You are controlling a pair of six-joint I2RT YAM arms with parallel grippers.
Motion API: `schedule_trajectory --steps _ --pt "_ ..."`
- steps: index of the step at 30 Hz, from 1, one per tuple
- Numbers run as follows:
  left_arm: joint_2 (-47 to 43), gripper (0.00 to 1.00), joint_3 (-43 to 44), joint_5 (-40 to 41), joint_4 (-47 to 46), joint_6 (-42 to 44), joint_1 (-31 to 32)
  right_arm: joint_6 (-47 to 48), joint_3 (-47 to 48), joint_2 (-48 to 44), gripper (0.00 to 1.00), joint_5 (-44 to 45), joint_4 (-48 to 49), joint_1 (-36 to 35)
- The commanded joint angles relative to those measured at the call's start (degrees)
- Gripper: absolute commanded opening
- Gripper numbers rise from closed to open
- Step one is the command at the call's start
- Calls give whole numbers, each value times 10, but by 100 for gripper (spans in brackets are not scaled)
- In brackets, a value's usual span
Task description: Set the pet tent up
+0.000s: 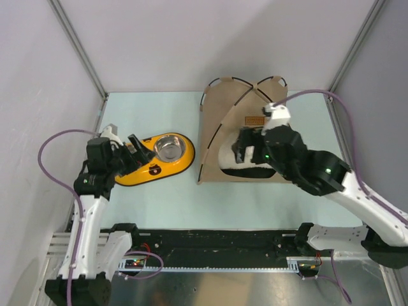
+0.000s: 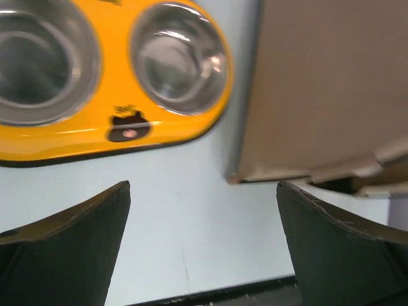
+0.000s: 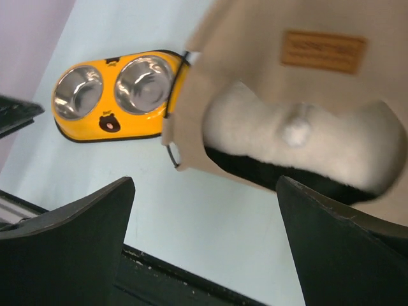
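"The tent (image 1: 223, 121) is sitting on the table (image 1: 191, 204) at about one o'clock from its middle, going by the overhead view. Is it standing?"

"It is looking that way to me. The black poles (image 1: 223, 78) are crossing at its twelve o'clock end, and the fabric is spreading out from there. The mouth is facing six o'clock, toward the arms. I am judging the job close to done."

"What is lying in the mouth?"

"A cream pillow (image 3: 248, 124) is resting on the dark floor (image 3: 255, 171), and the white pom-pom (image 3: 294, 132) is hanging in front of it. The brown label (image 3: 324, 51) is showing on the panel above. All that is making it read as a furnished bed, not a bundle."

"And the right gripper (image 1: 245, 143)?"

"It is hovering over the mouth, on the tent's six o'clock side. Its fingers (image 3: 344, 248) are spread wide and gripping nothing. I am guessing it is placed there to tidy the flap or the pillow, since parted fingers above the opening are suiting a light nudge."

"The left gripper (image 1: 135, 150)?"

"Also splayed and carrying nothing. It is hanging over the left bowl of the yellow feeder (image 1: 152, 172). The feeder is lying at the tent's nine o'clock, just beside the fabric edge and not touching it, so far as I can tell. That arm is well apart from the tent, so it is probably being held clear, or lining up to shift the feeder."
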State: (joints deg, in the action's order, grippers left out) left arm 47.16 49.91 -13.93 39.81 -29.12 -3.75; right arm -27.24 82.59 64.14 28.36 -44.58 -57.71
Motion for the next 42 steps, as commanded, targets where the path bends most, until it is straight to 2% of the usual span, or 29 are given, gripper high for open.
schedule_trajectory --steps 1,7,12,18,26,31,42 --pt "-73 100 0 -54 2 -52 73 -85 16 -80 99 65 -144 17" --pt "-212 100 18 -59 34 -91 108 -112 28 -180 99 108 -260 52" --pt "-301 100 98 42 145 -64 108 -107 56 -260 99 128 -318 65" --pt "-304 100 217 171 322 -43 108 -95 103 -321 100 104 -360 67" --pt "-337 100 323 205 458 -86 108 -63 200 -335 99 78 -353 64" --pt "-339 100 344 193 501 -90 108 -69 198 -344 100 43 -335 62" --pt "-348 100 363 196 521 -93 108 -95 172 -366 99 14 -325 62"
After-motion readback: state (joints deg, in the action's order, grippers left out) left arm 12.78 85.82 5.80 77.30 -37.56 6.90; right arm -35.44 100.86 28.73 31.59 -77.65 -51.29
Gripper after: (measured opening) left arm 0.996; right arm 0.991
